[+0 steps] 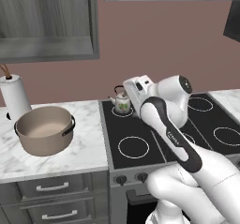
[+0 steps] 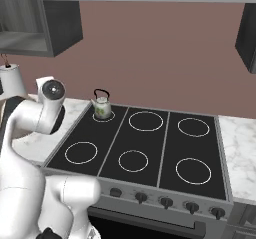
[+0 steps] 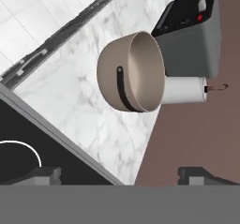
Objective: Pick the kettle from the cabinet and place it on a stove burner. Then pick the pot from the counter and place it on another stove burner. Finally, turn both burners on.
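The small floral kettle (image 1: 123, 103) stands upright on the back-left burner (image 2: 103, 117) of the black cooktop (image 2: 150, 148). On the white marble counter (image 1: 89, 143) left of the stove sits the large tan pot (image 1: 45, 129), standing upright. My gripper (image 3: 119, 176) is open with nothing between its fingertips. It hovers over the cooktop's left edge, facing the pot from a distance. The wall cabinet (image 1: 47, 26) above the counter stands open.
A white paper-towel roll (image 1: 15, 99) stands behind the pot, and a grey appliance (image 3: 192, 35) sits beyond it. Dark knobs (image 2: 165, 201) line the stove front. Several other burner rings (image 2: 192, 170) are bare. Grey drawers (image 1: 54, 188) lie below the counter.
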Tool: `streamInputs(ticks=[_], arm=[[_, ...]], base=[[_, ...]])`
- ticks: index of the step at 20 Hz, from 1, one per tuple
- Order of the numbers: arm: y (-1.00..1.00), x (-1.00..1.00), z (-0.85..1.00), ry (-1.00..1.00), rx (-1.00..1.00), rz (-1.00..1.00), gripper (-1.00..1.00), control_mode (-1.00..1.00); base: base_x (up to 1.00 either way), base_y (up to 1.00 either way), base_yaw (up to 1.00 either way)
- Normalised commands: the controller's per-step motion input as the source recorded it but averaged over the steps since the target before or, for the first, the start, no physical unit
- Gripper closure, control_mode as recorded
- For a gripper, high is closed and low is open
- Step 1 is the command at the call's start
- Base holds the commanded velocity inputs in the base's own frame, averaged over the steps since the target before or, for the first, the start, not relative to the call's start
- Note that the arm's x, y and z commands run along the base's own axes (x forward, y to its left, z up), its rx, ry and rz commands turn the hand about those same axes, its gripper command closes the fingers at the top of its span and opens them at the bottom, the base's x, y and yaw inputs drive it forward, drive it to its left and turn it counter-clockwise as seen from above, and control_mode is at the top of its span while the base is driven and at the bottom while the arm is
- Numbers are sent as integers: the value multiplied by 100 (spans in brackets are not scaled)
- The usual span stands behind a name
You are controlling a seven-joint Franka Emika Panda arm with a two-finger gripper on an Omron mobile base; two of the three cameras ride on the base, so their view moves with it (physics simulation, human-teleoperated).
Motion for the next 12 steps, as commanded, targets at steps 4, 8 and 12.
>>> streamInputs(ticks=[4,8,12], arm=[[12,-37,1,-9,-9,0,-100,-100],[6,-41,0,-9,-8,1,-100,-100],[2,-26,0,-3,-3,1,-100,-100]], base=[[0,0,0],[0,0,0],[0,0,0]])
